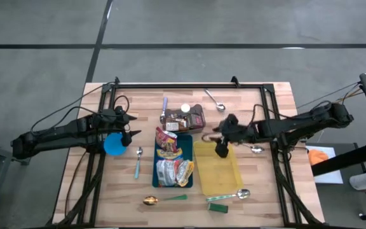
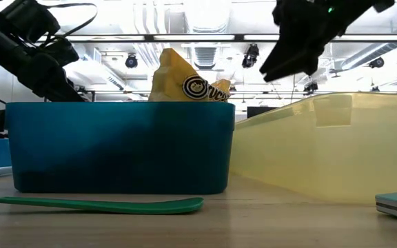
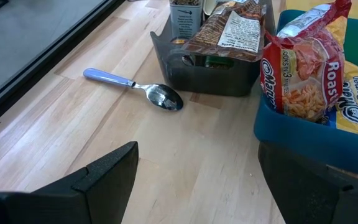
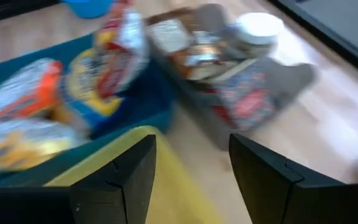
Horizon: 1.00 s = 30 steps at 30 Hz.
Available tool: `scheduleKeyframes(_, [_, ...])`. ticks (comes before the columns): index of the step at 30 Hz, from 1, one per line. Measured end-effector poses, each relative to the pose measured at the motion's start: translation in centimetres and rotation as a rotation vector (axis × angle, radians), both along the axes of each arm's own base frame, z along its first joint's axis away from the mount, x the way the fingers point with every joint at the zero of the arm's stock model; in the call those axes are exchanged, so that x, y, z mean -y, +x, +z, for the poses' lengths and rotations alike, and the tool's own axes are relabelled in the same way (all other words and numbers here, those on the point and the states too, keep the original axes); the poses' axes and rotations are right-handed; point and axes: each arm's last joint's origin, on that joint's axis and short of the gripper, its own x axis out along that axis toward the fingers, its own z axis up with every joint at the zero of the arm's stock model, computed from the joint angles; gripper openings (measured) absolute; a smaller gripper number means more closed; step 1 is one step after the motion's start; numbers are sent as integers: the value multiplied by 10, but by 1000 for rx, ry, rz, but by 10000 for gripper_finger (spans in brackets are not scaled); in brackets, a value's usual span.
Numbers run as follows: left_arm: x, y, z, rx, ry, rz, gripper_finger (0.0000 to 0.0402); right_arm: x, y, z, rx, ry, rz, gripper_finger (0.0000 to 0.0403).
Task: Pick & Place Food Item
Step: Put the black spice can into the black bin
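Observation:
Several ramen packets (image 1: pixel 172 159) lie in a blue bin (image 1: pixel 187 143) at the table's middle, one (image 3: pixel 303 68) standing upright at its far end. A dark tray (image 1: pixel 183 118) behind it holds food packets and a white-lidded jar (image 4: pixel 260 28). A yellow bin (image 1: pixel 220 170) stands right of the blue one. My right gripper (image 1: pixel 222 151) hangs open and empty above the yellow bin's far left corner, fingers pointing toward the dark tray. My left gripper (image 1: pixel 132 135) waits open and empty left of the blue bin, beside a blue bowl (image 1: pixel 114 144).
Spoons lie around the bins: a blue-handled one (image 3: pixel 135 87) left of the dark tray, a teal-handled one (image 1: pixel 138 162), a gold one with a green handle (image 1: pixel 164 200) near the front edge, and metal ones (image 1: pixel 213 98) (image 1: pixel 230 196) (image 1: pixel 257 149). A black frame (image 1: pixel 189 84) borders the table.

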Motion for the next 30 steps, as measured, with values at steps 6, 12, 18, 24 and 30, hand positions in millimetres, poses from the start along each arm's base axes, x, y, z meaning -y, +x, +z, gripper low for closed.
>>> scheduleKeyframes(6, [0, 0, 0, 0, 0, 0, 336, -43, 10, 5, 13, -9, 140, 201])
scheduleKeyframes(12, [0, 0, 0, 0, 0, 0, 336, -92, 28, 7, -16, -30, 278, 201])
scheduleKeyframes(18, [0, 0, 0, 0, 0, 0, 336, -140, 45, 3, -125, -103, 345, 201])
scheduleKeyframes(24, [0, 0, 0, 0, 0, 0, 336, -178, 57, 4, -210, -167, 302, 201])
scheduleKeyframes(30, [0, 0, 0, 0, 0, -1, 336, -204, 57, 3, -292, -113, 253, 201])
